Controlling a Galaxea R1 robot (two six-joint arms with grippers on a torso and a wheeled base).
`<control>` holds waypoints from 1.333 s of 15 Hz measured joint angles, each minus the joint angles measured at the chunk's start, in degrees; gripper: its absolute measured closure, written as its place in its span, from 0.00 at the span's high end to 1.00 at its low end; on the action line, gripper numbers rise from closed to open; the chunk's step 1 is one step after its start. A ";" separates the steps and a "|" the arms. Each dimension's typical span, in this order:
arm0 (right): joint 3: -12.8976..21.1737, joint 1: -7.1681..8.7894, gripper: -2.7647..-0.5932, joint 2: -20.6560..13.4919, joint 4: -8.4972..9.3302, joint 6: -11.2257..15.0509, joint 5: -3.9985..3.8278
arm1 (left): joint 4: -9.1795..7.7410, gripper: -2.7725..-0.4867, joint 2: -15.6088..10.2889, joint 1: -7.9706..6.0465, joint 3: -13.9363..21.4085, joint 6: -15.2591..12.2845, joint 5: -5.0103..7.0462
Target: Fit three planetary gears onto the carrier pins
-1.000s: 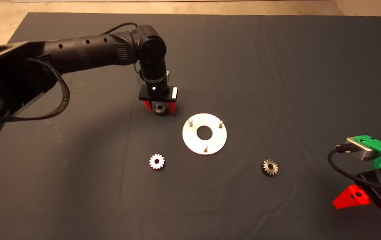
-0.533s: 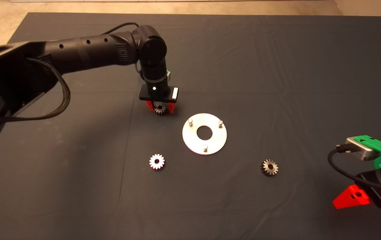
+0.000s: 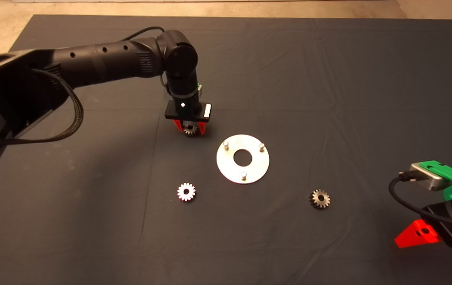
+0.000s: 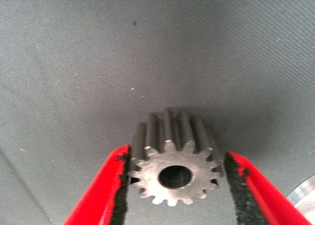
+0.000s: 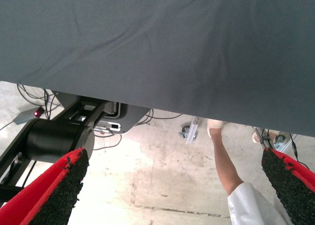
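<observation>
Reaching in over the dark surface (image 3: 329, 79), the left gripper (image 3: 189, 127) has its jaws closed around one gear (image 3: 189, 130) just beside the disc (image 3: 226, 166) with its three bare pins (image 3: 243, 175), while two gears (image 3: 186, 192) lie loose (the other (image 3: 320, 198) nearer the parked right gripper (image 3: 416, 233)). The left wrist view shows both pads (image 4: 120, 185) touching that gear's (image 4: 173, 166) teeth. The right wrist view shows its jaws wide open, holding nothing, with a person's leg (image 5: 224, 161) beyond the surface edge.

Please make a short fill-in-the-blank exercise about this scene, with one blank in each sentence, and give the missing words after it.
1. The left gripper has one gear between its ____ fingers.
2. On the mat, ____ other gears lie flat: and.
3. The disc carries ____ pins, all bare.
4. The right gripper waits at the mat's edge, its fingers ____.

Missing words: red; two; three; open
</observation>
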 joint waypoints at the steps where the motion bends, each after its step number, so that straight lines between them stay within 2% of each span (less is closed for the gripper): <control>1: 0.00 0.00 0.94 0.00 0.00 0.00 -0.02 | 0.00 0.33 0.02 0.00 -0.10 0.02 -0.02; 3: 0.00 0.00 0.94 0.00 0.00 0.00 -0.02 | 0.00 0.27 0.02 -0.02 -0.54 0.10 -0.02; 12: 0.00 0.00 0.94 0.00 0.01 0.00 0.00 | -0.35 0.21 0.20 -0.02 -1.22 0.16 0.00; 15: 0.00 0.00 0.94 0.00 0.01 0.00 0.00 | -0.16 0.21 1.15 -0.02 -1.22 1.01 0.61; 17: 0.00 0.00 0.94 0.00 0.01 0.00 0.00 | -0.47 0.21 1.32 0.00 -1.24 1.04 0.54; 20: 0.00 -0.02 0.94 0.00 0.01 0.00 0.00 | -2.23 0.21 1.34 -0.07 -1.24 1.03 0.78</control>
